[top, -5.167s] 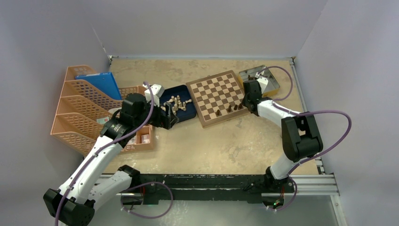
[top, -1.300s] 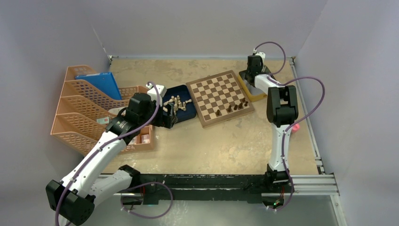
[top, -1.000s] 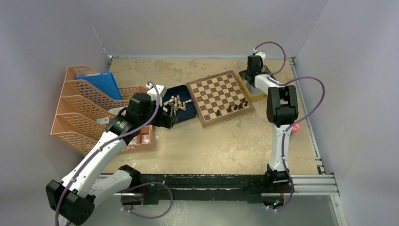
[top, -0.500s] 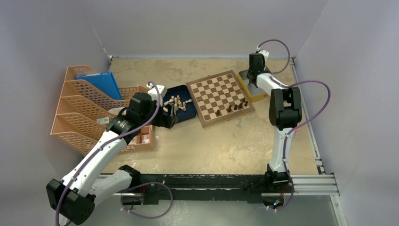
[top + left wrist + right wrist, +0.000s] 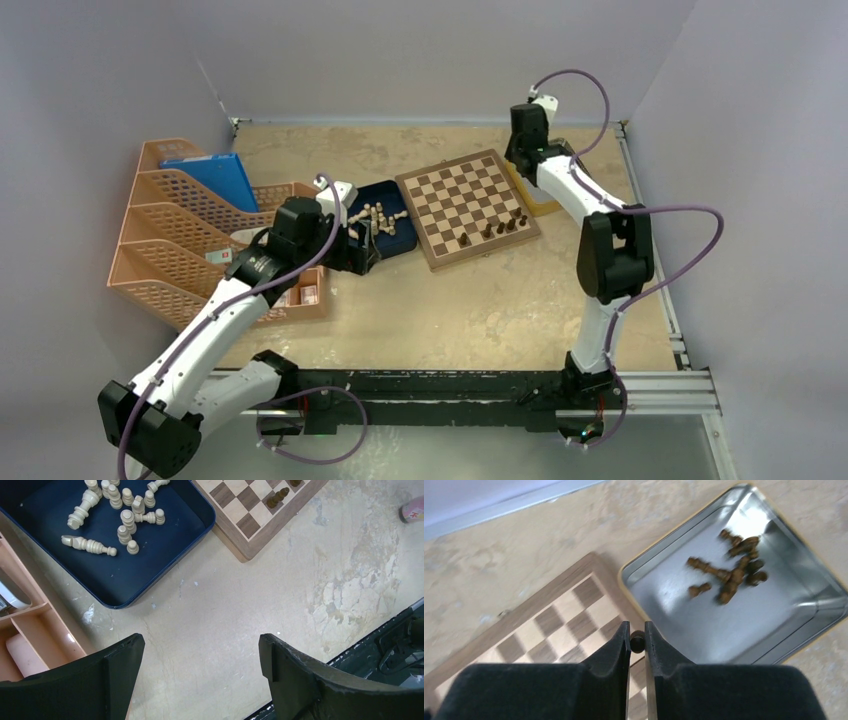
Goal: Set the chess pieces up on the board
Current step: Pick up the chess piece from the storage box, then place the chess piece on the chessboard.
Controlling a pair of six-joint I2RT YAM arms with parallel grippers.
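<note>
Right wrist view: the right gripper (image 5: 637,630) pinches one tiny dark piece (image 5: 637,639) over the edge of the board (image 5: 555,630), beside the tin (image 5: 744,615). Such a small piece may slip out or tip over. The left gripper (image 5: 200,670) is spread wide near the blue tray (image 5: 150,555).

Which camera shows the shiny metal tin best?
The right wrist view: the tin fills its upper right, dark pieces inside. Overhead, the right arm hides most of it; the left wrist view misses it.
</note>
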